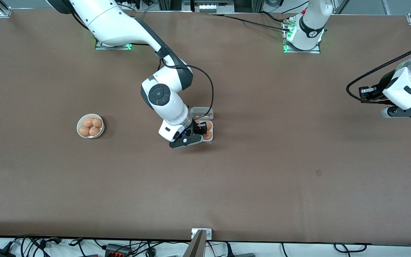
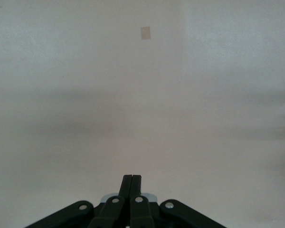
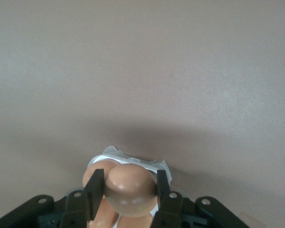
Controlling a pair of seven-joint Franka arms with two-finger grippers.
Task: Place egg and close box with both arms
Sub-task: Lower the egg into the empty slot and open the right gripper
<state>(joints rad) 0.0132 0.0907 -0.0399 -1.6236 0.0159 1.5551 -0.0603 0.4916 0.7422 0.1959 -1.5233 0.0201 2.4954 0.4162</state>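
the egg (image 3: 129, 188) sits pinched between our right gripper (image 1: 199, 130) fingers, and we hang directly over the box (image 1: 205, 129) near the middle of the table. we hold it from above because, as we read it, the cells open upward and the egg has to go straight down into a free one; other eggs already show in the tray under it. the clear lid lies flat on the table, toward the robot bases, so nothing blocks the drop yet.

our right fingers (image 3: 96, 187) are clamped on the egg's two sides, only as wide as the shell.

our left gripper (image 1: 410, 111) waits over bare table at the left arm's end, fingers pressed together on nothing.

the bowl (image 1: 90, 126) with more eggs stands toward the right arm's end.
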